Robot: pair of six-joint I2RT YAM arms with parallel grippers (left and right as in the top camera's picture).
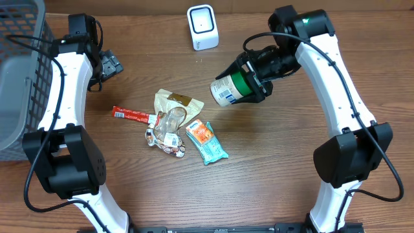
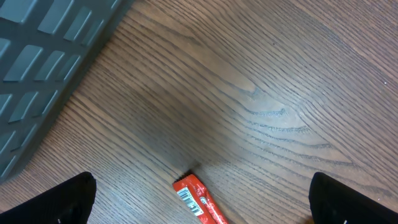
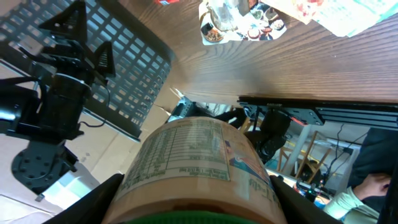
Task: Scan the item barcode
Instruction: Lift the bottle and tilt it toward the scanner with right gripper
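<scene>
My right gripper (image 1: pixel 249 81) is shut on a jar (image 1: pixel 226 90) with a green lid and a pale printed label, holding it on its side in the air. The jar's bottom points toward the table's middle, below and right of the white scanner (image 1: pixel 202 27). In the right wrist view the jar (image 3: pixel 193 165) fills the space between the dark fingers (image 3: pixel 93 205), nutrition label facing up; no barcode shows. My left gripper (image 1: pixel 108 65) stands open at the far left, above bare wood. Its wrist view shows the end of a red snack bar (image 2: pixel 198 200) between the spread fingertips (image 2: pixel 68 199).
A grey mesh basket (image 1: pixel 19 71) stands at the left edge. The red bar (image 1: pixel 132 115), a tan packet (image 1: pixel 173 101), a partly clear packet printed with food pictures and a teal packet (image 1: pixel 207 141) lie in a pile mid-table.
</scene>
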